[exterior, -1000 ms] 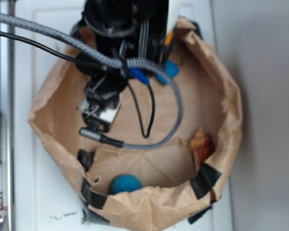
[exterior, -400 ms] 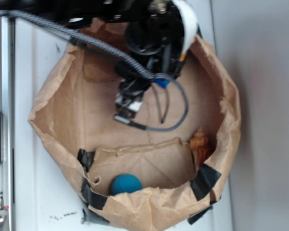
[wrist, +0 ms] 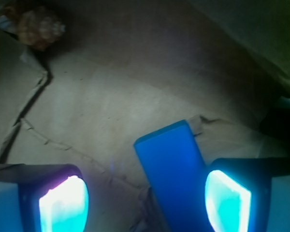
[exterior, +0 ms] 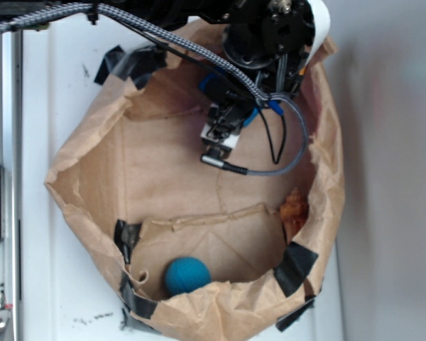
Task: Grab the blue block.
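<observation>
Looks about halfway to me: the gripper [wrist: 145, 200] hangs with its jaws spread wide inside the paper bag [exterior: 85, 163], and the blue block [wrist: 176, 174] lies flat between them, hugging the right-hand pad, so closing and lifting are yet to come.

White panelled tabletop [exterior: 64, 92]; pale grey wall [exterior: 390, 177] at right; soft, even light

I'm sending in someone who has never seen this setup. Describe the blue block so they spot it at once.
Look inside the brown paper bag, at its far end under the gripper. The blue block lies flat on the bag floor between the open fingers, nearer one of them. It is a smooth, flat, bright blue slab, unlike the round teal ball at the near end.
</observation>
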You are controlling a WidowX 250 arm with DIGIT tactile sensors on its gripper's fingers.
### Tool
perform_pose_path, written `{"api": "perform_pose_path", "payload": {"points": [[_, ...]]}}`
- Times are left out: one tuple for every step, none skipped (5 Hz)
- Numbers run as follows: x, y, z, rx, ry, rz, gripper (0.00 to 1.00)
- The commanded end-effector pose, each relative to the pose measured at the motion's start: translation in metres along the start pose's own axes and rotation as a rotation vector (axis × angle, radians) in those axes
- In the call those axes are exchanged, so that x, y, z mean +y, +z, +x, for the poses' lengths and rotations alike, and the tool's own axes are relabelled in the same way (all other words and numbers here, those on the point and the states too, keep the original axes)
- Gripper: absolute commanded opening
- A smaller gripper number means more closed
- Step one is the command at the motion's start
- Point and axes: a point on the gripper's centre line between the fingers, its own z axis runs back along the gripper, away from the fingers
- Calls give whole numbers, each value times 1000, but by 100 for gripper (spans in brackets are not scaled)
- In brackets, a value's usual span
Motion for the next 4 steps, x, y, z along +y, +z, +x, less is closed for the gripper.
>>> {"api": "perform_pose_path", "payload": {"points": [[19, 9, 4, -91, -28, 53, 100], [20, -6, 7, -72, -46, 64, 100], [19, -23, 7, -37, -73, 78, 100], [16, -34, 7, -16, -80, 90, 100]]}}
